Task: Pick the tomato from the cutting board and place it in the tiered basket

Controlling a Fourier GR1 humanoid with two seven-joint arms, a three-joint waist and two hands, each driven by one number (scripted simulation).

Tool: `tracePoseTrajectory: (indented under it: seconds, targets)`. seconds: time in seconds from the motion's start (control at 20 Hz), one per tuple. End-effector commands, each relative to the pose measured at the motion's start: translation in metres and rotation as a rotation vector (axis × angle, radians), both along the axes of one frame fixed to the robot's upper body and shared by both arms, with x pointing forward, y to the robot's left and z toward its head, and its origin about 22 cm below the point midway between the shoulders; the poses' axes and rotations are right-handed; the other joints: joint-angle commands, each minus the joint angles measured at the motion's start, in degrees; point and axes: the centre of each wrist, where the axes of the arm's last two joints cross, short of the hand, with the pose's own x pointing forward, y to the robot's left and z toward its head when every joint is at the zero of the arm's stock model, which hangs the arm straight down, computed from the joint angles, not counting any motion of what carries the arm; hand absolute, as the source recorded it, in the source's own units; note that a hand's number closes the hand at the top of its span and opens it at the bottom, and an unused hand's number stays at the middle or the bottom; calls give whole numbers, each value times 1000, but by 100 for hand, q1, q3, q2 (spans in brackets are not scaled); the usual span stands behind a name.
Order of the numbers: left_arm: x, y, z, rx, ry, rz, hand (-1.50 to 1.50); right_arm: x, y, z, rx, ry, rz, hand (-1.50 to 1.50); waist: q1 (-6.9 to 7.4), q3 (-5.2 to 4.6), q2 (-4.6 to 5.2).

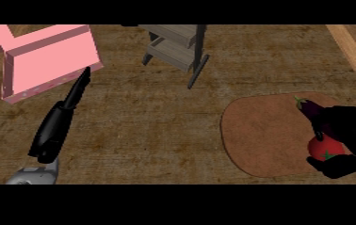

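Head view: right robot hand (338, 125) curled around glossy red tomato (325, 148) on rounded brown cutting board (261, 130).

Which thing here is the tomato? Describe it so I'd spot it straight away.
Find the rounded brown cutting board at the counter's right. At its right edge the robot's black right hand curls round two items. The tomato is the round red one with a green stalk, lower in the hand; the eggplant just above it is dark purple and longer.
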Motion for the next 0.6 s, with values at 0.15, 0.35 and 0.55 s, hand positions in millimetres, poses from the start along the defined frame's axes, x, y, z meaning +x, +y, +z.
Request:
tracePoseTrajectory:
  seconds: [0.15,0.35,0.55]
  targets:
    - [3,6,2,6,2,23,0,9,-32,64,12,-103,-643,150,-122,-30,-31]
    - [7,1,2,11,-6,12,0,14,-7,139,103,-193,-693,150,-2,-17,-22]
    - [4,-4,7,12,8,-11,0,14,6,183,342,-270,-697,150,37,-8,-64]
